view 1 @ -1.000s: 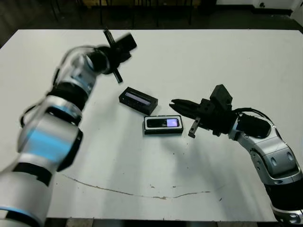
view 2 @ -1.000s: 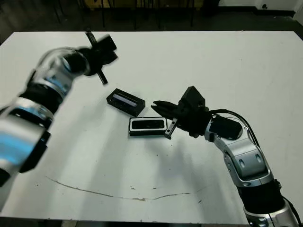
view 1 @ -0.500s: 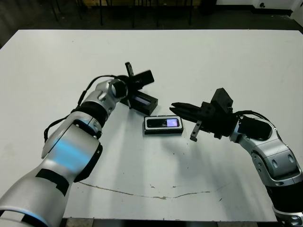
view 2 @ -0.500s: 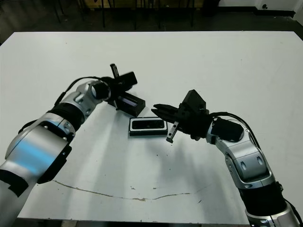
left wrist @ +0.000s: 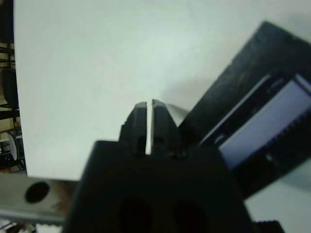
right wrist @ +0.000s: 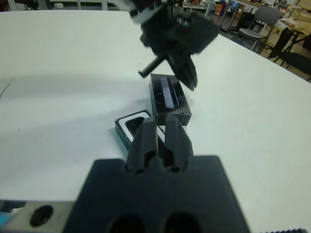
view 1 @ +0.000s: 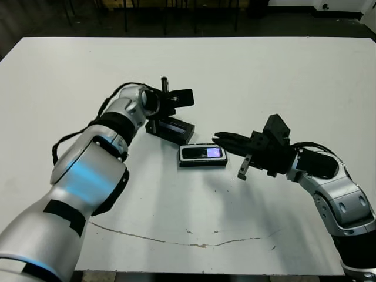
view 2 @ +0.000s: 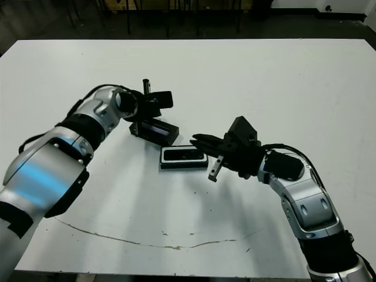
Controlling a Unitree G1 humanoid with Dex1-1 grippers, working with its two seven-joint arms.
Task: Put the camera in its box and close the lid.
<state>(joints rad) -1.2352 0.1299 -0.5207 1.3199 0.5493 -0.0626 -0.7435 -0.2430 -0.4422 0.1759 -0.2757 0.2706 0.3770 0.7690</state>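
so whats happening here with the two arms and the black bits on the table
A two-armed robot is packing a small camera into its box. The camera already lies in the white-lined box in the middle of the white table. The lid is still off, lying open side up just behind the box. The left hand is at the lid's far end with fingers shut, holding nothing. The right hand hovers just by the box's right end, fingers also together and empty. Closing the lid is what's left.
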